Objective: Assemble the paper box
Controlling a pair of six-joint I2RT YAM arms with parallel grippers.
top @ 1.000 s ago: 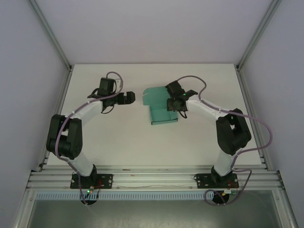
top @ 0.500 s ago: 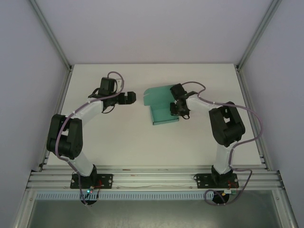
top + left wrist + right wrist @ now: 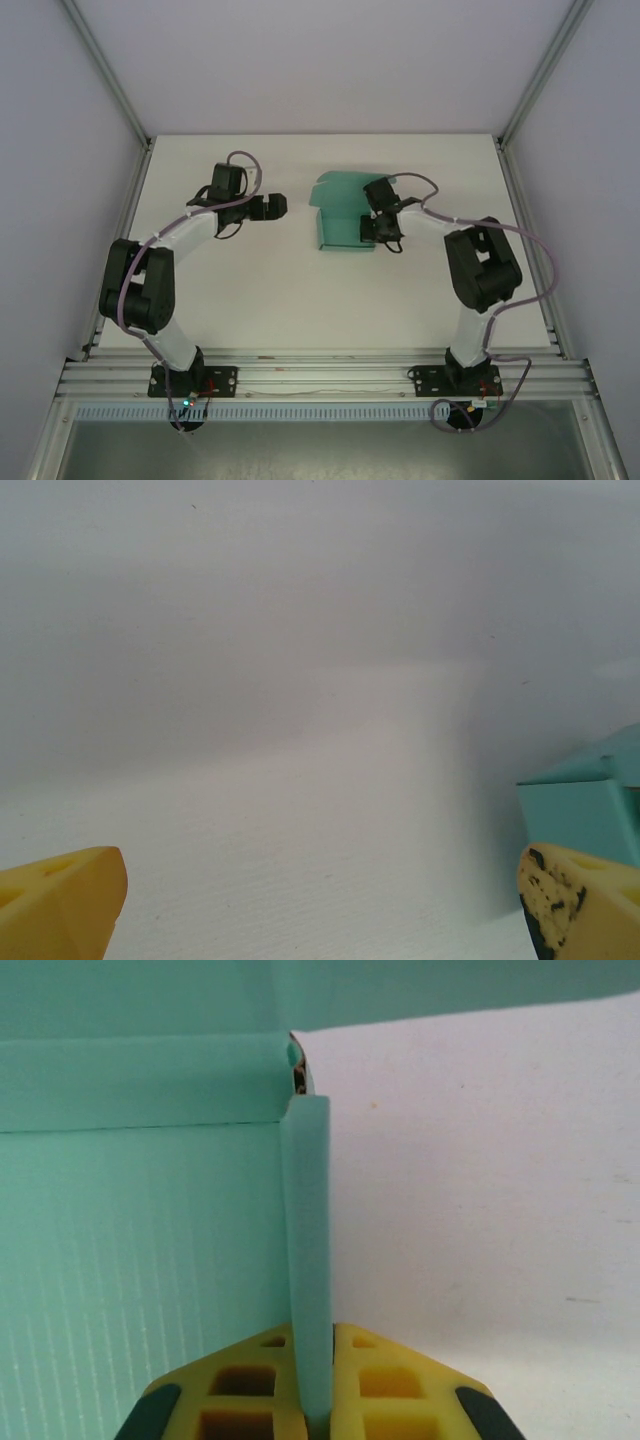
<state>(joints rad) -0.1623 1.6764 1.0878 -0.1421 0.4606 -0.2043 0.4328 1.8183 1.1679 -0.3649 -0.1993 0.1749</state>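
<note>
The paper box [image 3: 340, 212] is teal-green card, half-folded, lying at the table's middle back with its far flap curling upward. My right gripper [image 3: 372, 228] is at the box's right side, shut on the upright side wall [image 3: 306, 1250], which stands pinched between the yellow fingers [image 3: 385, 1375]. The box floor [image 3: 130, 1260] lies to the left of that wall. My left gripper [image 3: 276, 207] hovers left of the box, apart from it, open; its yellow fingertips [image 3: 60, 900] sit at the bottom corners, with a teal corner of the box [image 3: 580, 805] at the right edge.
The white table [image 3: 250, 290] spreads bare in front of the box. Metal frame posts [image 3: 525, 190] and grey walls bound the sides and back. The arm bases [image 3: 190, 380] are bolted on a rail at the near edge.
My right gripper has moved from above the box down to its right side wall and shut on it. The box has shifted slightly toward the back. The left arm has barely moved.
</note>
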